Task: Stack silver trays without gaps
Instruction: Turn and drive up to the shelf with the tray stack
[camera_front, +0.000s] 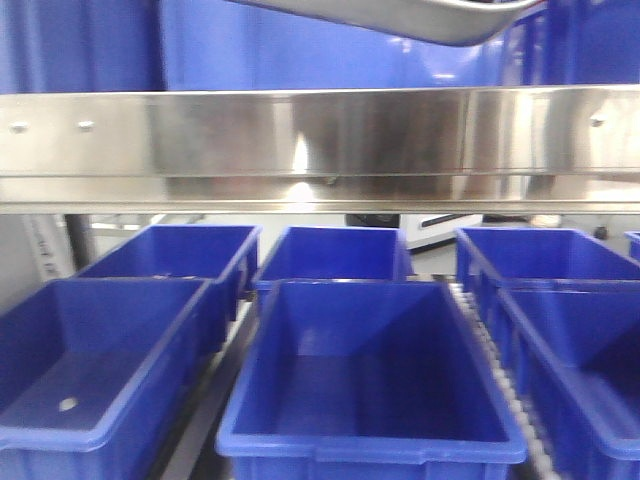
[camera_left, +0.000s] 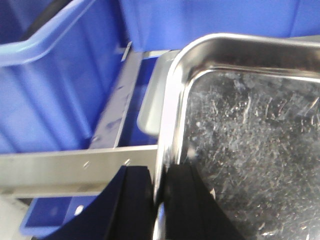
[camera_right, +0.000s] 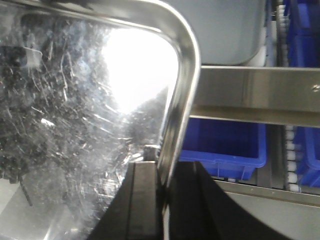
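Observation:
A silver tray (camera_front: 420, 18) is held up above the shelf rail; only its underside shows at the top of the front view. My left gripper (camera_left: 159, 174) is shut on the tray's left rim (camera_left: 170, 100), one finger outside and one inside the scratched pan. My right gripper (camera_right: 163, 170) is shut on the right rim (camera_right: 182, 85) in the same way. Just past the held corner in the left wrist view, a second silver tray (camera_left: 149, 102) lies lower down. In the right wrist view, a dull grey pan (camera_right: 225, 30) with a rounded corner shows beyond the rim.
A long mirror-like steel shelf rail (camera_front: 320, 135) with screws runs across below the held tray. Under it stand several open blue bins (camera_front: 365, 360) in rows, with roller tracks between them. A large blue bin (camera_left: 55, 75) is close on the left.

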